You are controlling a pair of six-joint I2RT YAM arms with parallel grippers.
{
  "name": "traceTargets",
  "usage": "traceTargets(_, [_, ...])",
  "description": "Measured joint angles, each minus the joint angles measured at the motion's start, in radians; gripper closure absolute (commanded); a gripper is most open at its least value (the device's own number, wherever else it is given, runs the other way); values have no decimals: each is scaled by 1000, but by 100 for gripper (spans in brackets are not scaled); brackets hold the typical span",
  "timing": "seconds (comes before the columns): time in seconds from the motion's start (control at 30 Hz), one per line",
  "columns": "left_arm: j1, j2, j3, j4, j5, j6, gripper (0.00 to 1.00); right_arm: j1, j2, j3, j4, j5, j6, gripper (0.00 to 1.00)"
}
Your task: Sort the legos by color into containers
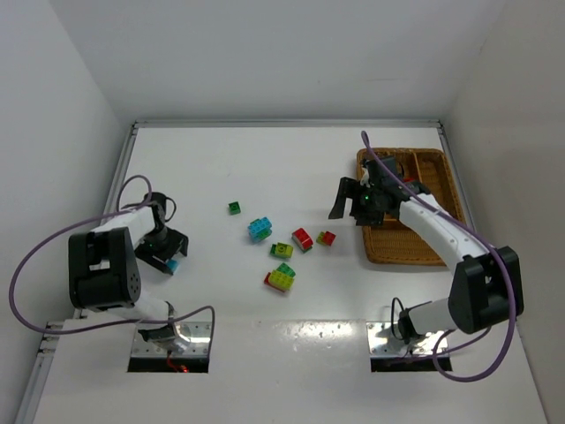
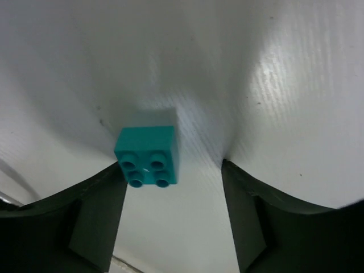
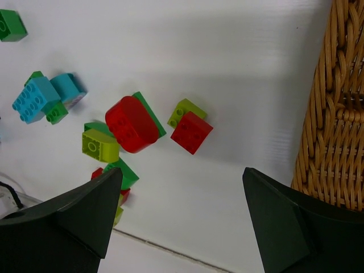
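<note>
Loose legos lie mid-table: a small green brick (image 1: 234,208), a cyan stack (image 1: 259,229), a yellow-green brick (image 1: 282,250), two red bricks (image 1: 303,239) and a mixed stack (image 1: 281,277). My left gripper (image 1: 166,252) is open at the far left, low over the table. A cyan brick (image 2: 148,155) lies between its fingers, close to the left finger (image 2: 96,216). My right gripper (image 1: 349,201) is open and empty, between the bricks and the wicker tray (image 1: 441,177). In the right wrist view a rounded red brick (image 3: 132,124) and a square red brick (image 3: 191,132) lie ahead of the gripper (image 3: 182,176).
The tray's woven wall (image 3: 335,114) is close on the right of my right gripper. In the right wrist view the cyan stack (image 3: 37,98) and the small green brick (image 3: 11,25) lie further left. White walls enclose the table on three sides.
</note>
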Motion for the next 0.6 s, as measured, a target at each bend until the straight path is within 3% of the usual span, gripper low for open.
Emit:
traceTargets(0.1, [-1, -1, -3, 18, 7, -13, 44, 0, -10, 0, -1, 1, -2, 13])
traceTargets(0.43, [-1, -34, -32, 77, -10, 16, 67, 0, -72, 0, -23, 26, -5, 13])
traceTargets(0.53, [-15, -39, -33, 84, -14, 56, 82, 0, -88, 0, -37, 45, -5, 13])
traceTargets(0.6, [-55, -39, -18, 77, -15, 102, 84, -1, -105, 0, -46, 60, -3, 13])
